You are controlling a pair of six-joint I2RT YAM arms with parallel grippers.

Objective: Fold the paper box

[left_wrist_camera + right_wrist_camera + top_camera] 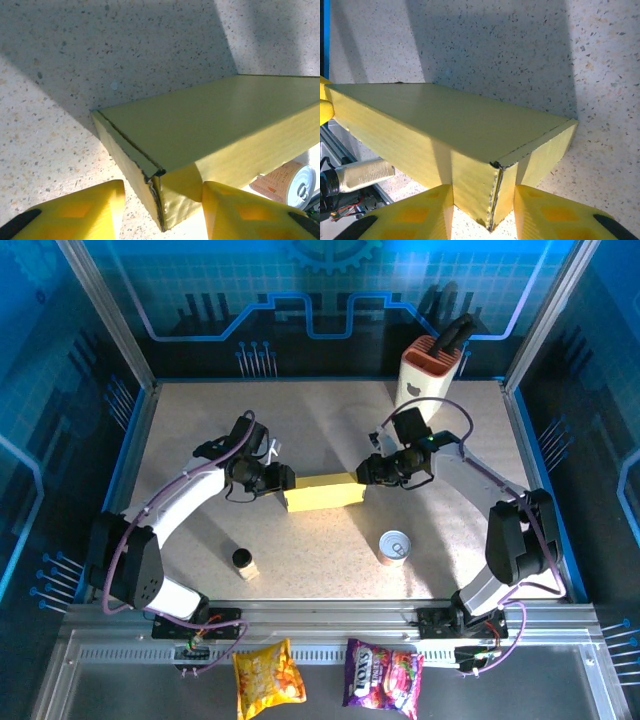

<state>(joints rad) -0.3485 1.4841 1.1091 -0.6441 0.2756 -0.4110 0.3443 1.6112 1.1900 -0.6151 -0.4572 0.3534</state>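
Note:
The paper box lies closed and yellow at the middle of the table, long side running left to right. My left gripper is at its left end. In the left wrist view the box has one corner between the yellow fingers of that gripper. The right finger touches the box's side, and bare table shows between the left finger and the box. My right gripper is at the right end. There the jaws of the gripper press on both faces of the box's corner.
A tin can stands in front of the box to the right, also in the left wrist view. A small dark-capped bottle stands front left. A cream knife block is at the back right. Two snack bags lie beyond the near rail.

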